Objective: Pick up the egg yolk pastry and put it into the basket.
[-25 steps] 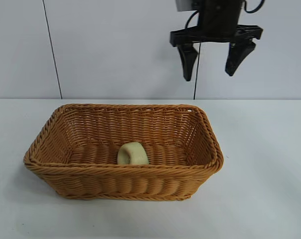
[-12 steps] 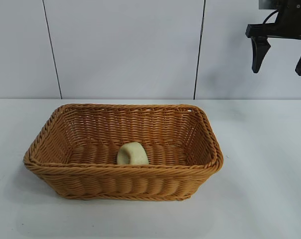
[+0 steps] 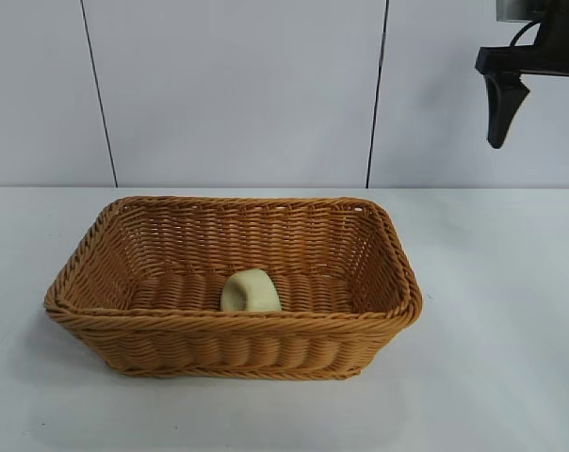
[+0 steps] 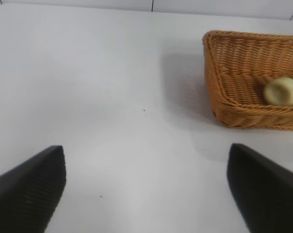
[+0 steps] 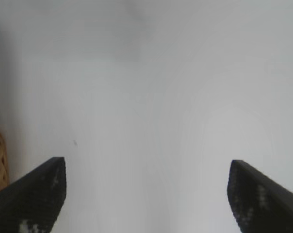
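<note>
— White worktop (image 3: 511,311), plain wall. Where is the egg yolk pastry (image 3: 251,290)?
— Inside the basket (image 3: 398,282). It looks soft, crumbly; hold its sides gently. Right tool (image 3: 539,108) hangs spread, empty; left tool (image 4: 146,189) too.

White panelled wall (image 3: 237,94), 2 dark seams; white table (image 3: 492,311).

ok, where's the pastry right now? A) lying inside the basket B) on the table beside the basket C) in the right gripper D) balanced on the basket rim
A: the egg yolk pastry lies on the floor of the basket, while the right gripper hangs open and empty.
</note>
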Available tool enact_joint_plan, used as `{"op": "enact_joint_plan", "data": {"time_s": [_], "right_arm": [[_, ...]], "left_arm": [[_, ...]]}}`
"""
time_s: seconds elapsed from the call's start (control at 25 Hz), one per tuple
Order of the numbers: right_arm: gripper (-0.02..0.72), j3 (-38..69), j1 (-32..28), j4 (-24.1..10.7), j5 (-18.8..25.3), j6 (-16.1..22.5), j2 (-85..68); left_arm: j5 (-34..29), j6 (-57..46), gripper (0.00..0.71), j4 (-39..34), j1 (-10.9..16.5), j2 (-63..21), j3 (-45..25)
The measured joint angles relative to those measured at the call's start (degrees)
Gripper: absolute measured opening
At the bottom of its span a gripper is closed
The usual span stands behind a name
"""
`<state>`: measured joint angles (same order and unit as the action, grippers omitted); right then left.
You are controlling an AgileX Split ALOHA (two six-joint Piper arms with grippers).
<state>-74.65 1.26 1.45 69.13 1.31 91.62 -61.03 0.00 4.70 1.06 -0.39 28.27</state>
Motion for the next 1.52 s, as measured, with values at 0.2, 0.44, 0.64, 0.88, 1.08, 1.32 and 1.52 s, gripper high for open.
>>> {"op": "enact_joint_plan", "data": {"time_s": [0.2,0.44,0.64,0.88,1.08,1.32,1.52], "right_arm": [[0.624,16.66,0.22,0.05,-0.99,-0.63,-16.37],[0.624,33.33,0.22,0.05,-6.86,-0.73,-35.86],[0.624,43.66,0.22,0.05,-11.88,-2.76,-50.09],[0.624,45.75,0.22,0.05,-11.15,-3.91,-64.78],[0.624,45.75,0.22,0.05,-11.15,-3.95,-74.10],[0.624,46.00,0.22,0.05,-11.15,-3.95,-84.66],[0.624,46.00,0.22,0.05,-11.15,-4.06,-91.62]], "left_arm": [[0.00,0.00,0.695,0.00,0.00,0.00,0.00],[0.00,0.00,0.695,0.00,0.00,0.00,0.00],[0.00,0.00,0.695,0.00,0.00,0.00,0.00],[0.00,0.00,0.695,0.00,0.00,0.00,0.00],[0.00,0.00,0.695,0.00,0.00,0.00,0.00],[0.00,0.00,0.695,0.00,0.00,0.00,0.00],[0.00,0.00,0.695,0.00,0.00,0.00,0.00]]}}
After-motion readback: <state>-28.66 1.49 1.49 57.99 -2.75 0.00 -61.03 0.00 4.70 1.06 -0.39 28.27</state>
